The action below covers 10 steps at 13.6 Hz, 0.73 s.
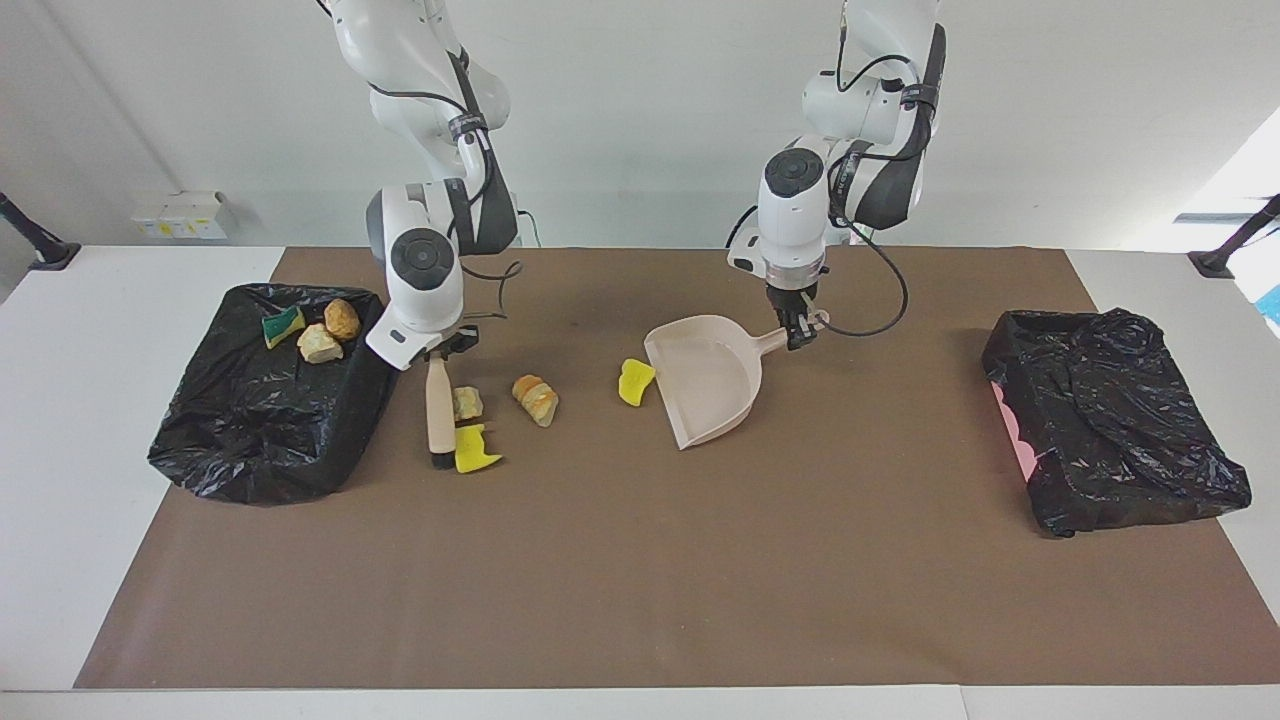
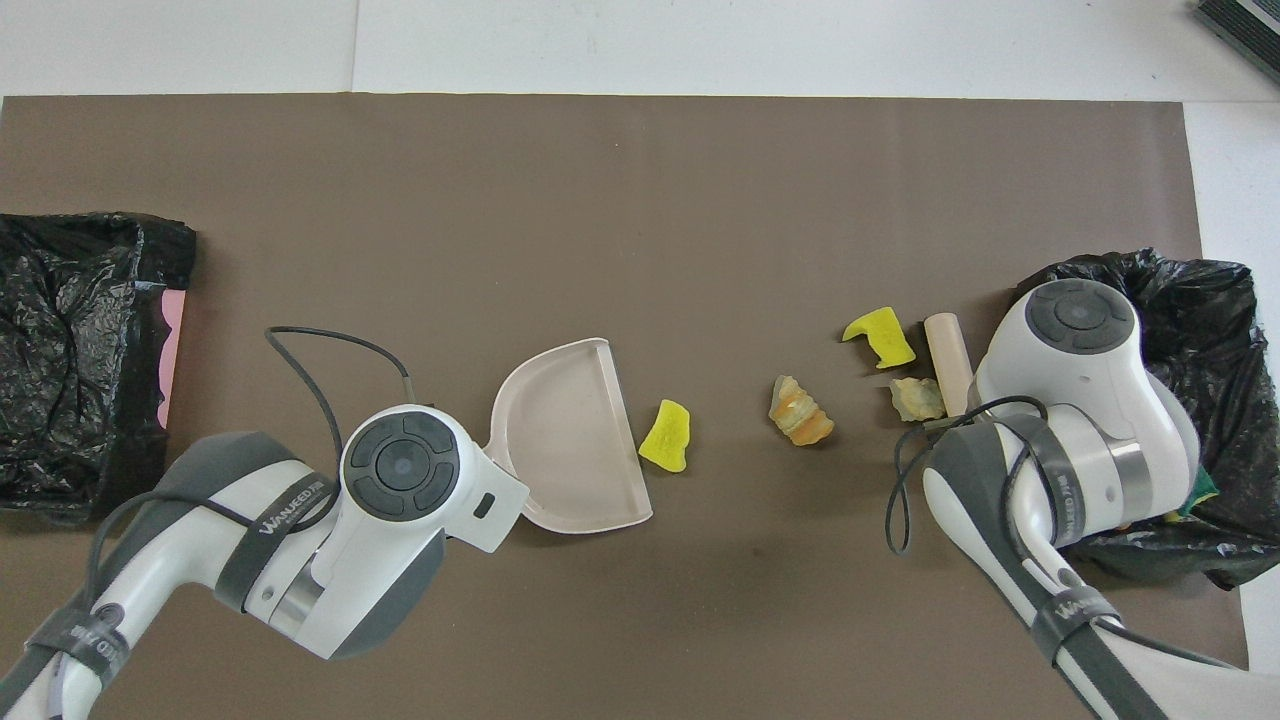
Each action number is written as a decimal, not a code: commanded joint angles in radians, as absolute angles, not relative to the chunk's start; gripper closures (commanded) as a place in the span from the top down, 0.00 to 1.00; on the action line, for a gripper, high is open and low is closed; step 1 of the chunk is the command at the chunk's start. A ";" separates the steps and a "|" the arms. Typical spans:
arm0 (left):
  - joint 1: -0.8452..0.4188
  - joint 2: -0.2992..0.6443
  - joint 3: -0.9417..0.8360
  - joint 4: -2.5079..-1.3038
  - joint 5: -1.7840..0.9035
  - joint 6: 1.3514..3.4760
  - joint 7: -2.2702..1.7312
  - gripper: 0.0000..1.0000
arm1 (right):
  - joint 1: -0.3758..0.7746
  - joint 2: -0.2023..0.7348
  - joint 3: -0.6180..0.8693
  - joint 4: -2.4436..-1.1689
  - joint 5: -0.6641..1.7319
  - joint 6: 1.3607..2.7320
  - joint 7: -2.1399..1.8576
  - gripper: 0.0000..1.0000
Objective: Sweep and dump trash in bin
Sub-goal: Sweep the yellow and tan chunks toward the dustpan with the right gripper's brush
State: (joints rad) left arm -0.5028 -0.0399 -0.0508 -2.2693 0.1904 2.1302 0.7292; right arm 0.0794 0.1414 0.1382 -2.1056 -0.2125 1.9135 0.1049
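My right gripper is shut on the handle of the beige brush, whose black bristles rest on the mat beside a yellow sponge bit. A pale chunk lies against the brush, and a bread-like chunk lies a little toward the dustpan. My left gripper is shut on the handle of the beige dustpan, which lies flat. Another yellow sponge bit sits at the dustpan's mouth. Three scraps lie in the bin: a green-and-yellow sponge bit and two tan-orange chunks.
The black-bag-lined bin holding the scraps stands at the right arm's end of the brown mat. A second black-bagged bin with pink showing stands at the left arm's end. In the overhead view both wrists cover the grippers.
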 commanded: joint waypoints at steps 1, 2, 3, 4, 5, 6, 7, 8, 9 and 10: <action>-0.520 -0.064 -0.041 -2.307 0.210 2.164 0.709 0.00 | 0.123 0.193 0.144 -2.040 -0.173 1.907 0.094 0.00; -0.519 -0.067 -0.041 -2.315 0.210 2.166 0.716 0.00 | 0.135 0.195 0.144 -2.037 -0.172 1.908 0.094 0.00; -0.517 -0.069 -0.041 -2.319 0.210 2.166 0.721 0.00 | 0.164 0.193 0.146 -2.037 -0.151 1.911 0.094 0.00; -0.514 -0.069 -0.041 -2.321 0.210 2.166 0.722 0.00 | 0.193 0.193 0.144 -2.034 -0.109 1.919 0.095 0.00; -0.512 -0.069 -0.041 -2.321 0.210 2.166 0.723 0.00 | 0.222 0.193 0.144 -2.034 -0.086 1.925 0.095 0.00; -0.509 -0.068 -0.041 -2.321 0.209 2.167 0.723 0.00 | 0.244 0.196 0.144 -2.025 -0.074 1.924 0.097 0.00; -0.508 -0.066 -0.041 -2.321 0.209 2.172 0.724 0.00 | 0.268 0.199 0.144 -2.014 -0.039 1.921 0.110 0.00; -0.508 -0.066 -0.041 -2.321 0.207 2.172 0.724 0.00 | 0.299 0.199 0.144 -2.007 0.001 1.921 0.136 0.00; -0.508 -0.066 -0.041 -2.321 0.207 2.172 0.724 0.00 | 0.319 0.199 0.144 -1.999 0.026 1.922 0.156 0.00; -0.508 -0.066 -0.041 -2.321 0.207 2.174 0.724 0.00 | 0.343 0.209 0.144 -1.988 0.056 1.927 0.190 0.00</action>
State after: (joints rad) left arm -0.5028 -0.0410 -0.0473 -2.2843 0.1904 2.1484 0.7292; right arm 0.3180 0.1844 0.1428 -2.0217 0.0046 1.9145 0.1484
